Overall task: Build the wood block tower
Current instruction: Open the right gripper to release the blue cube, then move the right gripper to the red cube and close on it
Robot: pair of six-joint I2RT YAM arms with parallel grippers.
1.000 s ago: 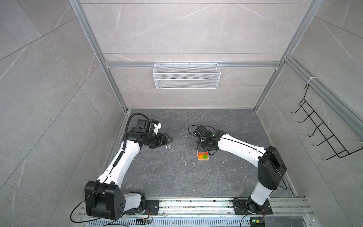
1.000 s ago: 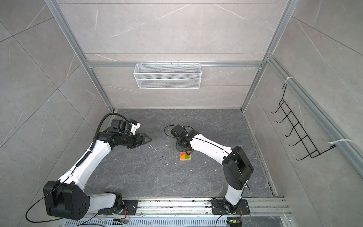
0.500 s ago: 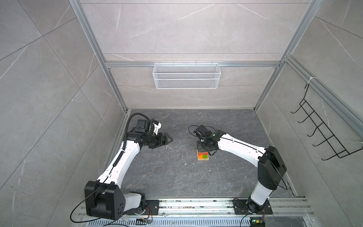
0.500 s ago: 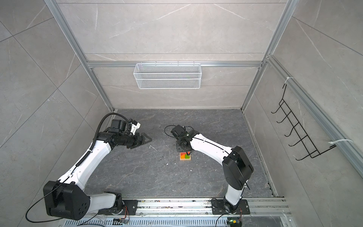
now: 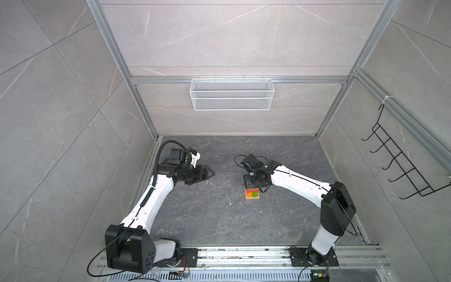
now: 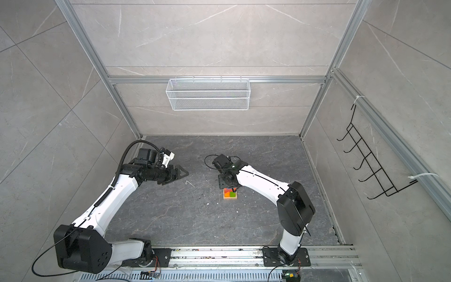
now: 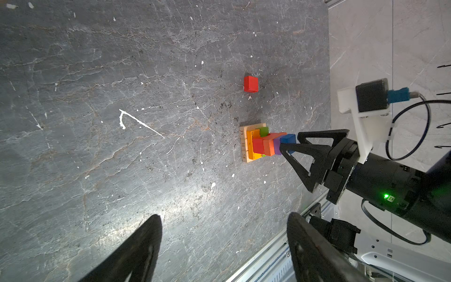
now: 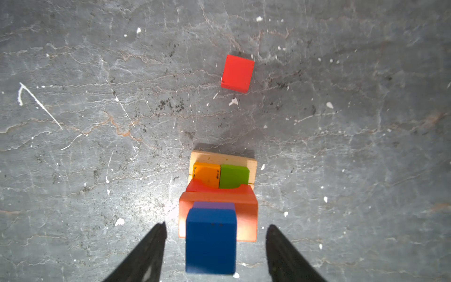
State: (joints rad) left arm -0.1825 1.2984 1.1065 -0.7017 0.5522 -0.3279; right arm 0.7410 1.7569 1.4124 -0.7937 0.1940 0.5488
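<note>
Now the right gripper (image 8: 216,227) is hanging straight down over the tower (image 8: 219,195). Its jaws are standing apart on either side of the blue cube (image 8: 211,241), with floor showing in both gaps, so it is gripping nothing. In the left wrist view one fingertip (image 7: 284,147) is overlapping the blue cube's edge, and whether it is brushing the wood I cannot tell.

The blue cube is sitting on top of a purple cube (image 8: 213,205), which is resting on an orange piece on a red arch (image 8: 219,197). Under the arch an orange block (image 8: 207,174) and a green block (image 8: 234,175) are lying side by side on a tan base (image 8: 219,157).

In both top views the tower (image 5: 252,194) (image 6: 230,194) is standing a little right of the floor's middle, its far part hidden under the right wrist. A red cube (image 8: 237,73) is lying alone on the floor (image 8: 73,146), on the tower's far side and apart from it.

Well to the left, the left gripper (image 5: 210,176) is hovering above the floor and pointing right toward the tower. Its jaws are spread wide and are holding nothing. A wire basket (image 5: 231,97) is hanging on the far wall.
</note>
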